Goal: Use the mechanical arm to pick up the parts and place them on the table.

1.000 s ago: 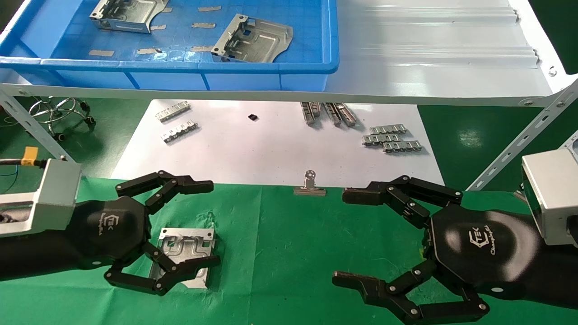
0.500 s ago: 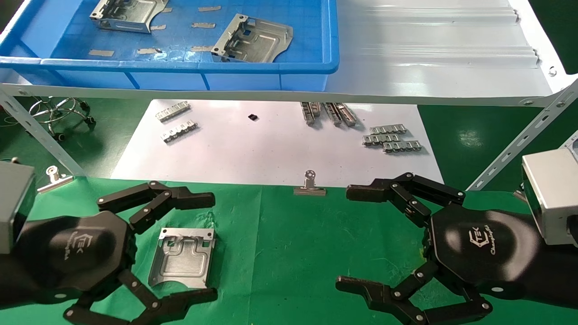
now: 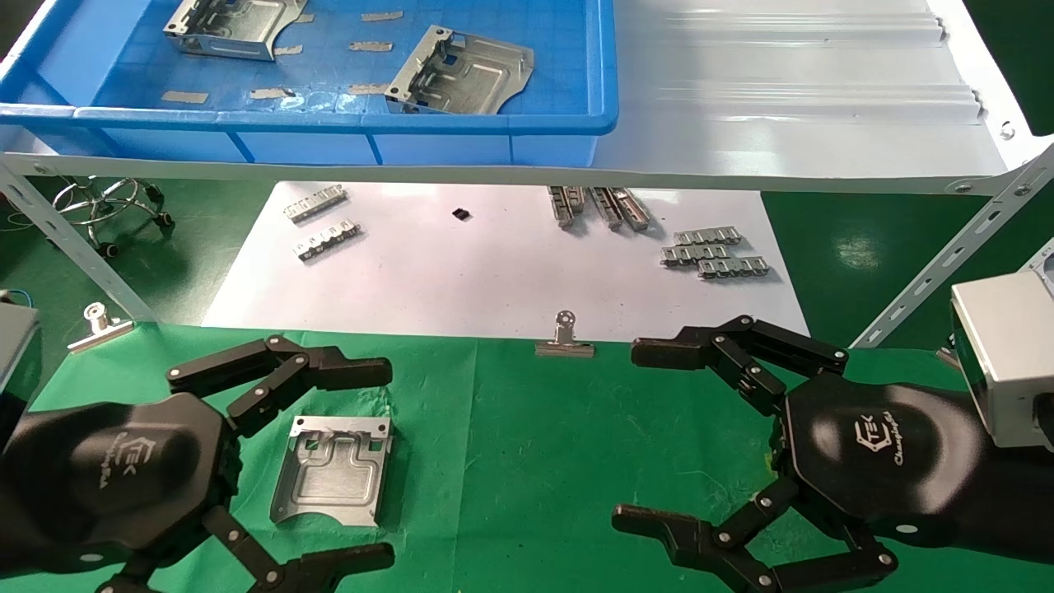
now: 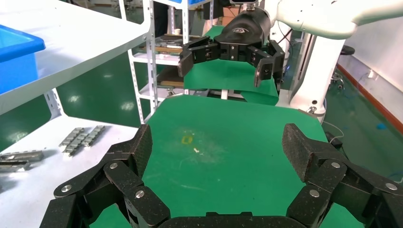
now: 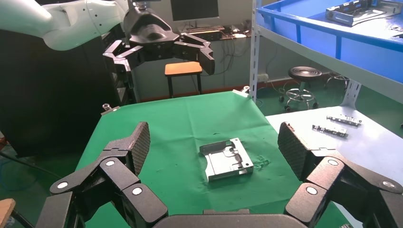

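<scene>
One part (image 3: pixel 333 470) lies flat on the green table (image 3: pixel 510 445), free of my left gripper (image 3: pixel 362 465), whose fingers are spread wide, one beyond the plate and one nearer me. Two more parts (image 3: pixel 461 72) sit in the blue bin (image 3: pixel 494 123) on the shelf. My right gripper (image 3: pixel 642 436) hangs above the cloth, fingers spread, holding nothing.

Left wrist view: my left gripper (image 4: pixel 216 149) gapes over bare green cloth; the right gripper (image 4: pixel 223 64) shows beyond, open.

Right wrist view: my right gripper (image 5: pixel 214 147) is spread; the part (image 5: pixel 226 159) rests on the table between the two grippers.
</scene>
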You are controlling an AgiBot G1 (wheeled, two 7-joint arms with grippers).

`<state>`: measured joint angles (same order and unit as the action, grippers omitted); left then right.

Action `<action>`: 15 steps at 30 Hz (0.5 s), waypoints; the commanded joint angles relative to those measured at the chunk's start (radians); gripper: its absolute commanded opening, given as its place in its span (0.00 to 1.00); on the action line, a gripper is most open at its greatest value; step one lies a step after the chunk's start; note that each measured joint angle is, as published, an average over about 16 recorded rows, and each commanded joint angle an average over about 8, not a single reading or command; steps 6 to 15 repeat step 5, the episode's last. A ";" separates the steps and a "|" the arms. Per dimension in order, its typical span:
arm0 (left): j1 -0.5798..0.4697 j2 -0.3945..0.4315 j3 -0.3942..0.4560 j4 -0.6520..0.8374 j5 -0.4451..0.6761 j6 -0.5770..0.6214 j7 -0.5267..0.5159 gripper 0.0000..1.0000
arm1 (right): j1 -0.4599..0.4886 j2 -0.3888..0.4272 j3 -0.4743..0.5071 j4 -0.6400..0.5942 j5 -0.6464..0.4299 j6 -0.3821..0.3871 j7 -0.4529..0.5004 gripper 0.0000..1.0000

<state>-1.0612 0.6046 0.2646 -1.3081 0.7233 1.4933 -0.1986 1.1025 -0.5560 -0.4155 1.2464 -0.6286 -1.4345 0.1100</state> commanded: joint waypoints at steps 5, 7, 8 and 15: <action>-0.005 0.003 0.006 0.010 0.002 0.001 0.005 1.00 | 0.000 0.000 0.000 0.000 0.000 0.000 0.000 1.00; -0.005 0.003 0.006 0.010 0.002 0.001 0.005 1.00 | 0.000 0.000 0.000 0.000 0.000 0.000 0.000 1.00; -0.005 0.003 0.006 0.010 0.002 0.001 0.005 1.00 | 0.000 0.000 0.000 0.000 0.000 0.000 0.000 1.00; -0.005 0.003 0.006 0.010 0.002 0.001 0.005 1.00 | 0.000 0.000 0.000 0.000 0.000 0.000 0.000 1.00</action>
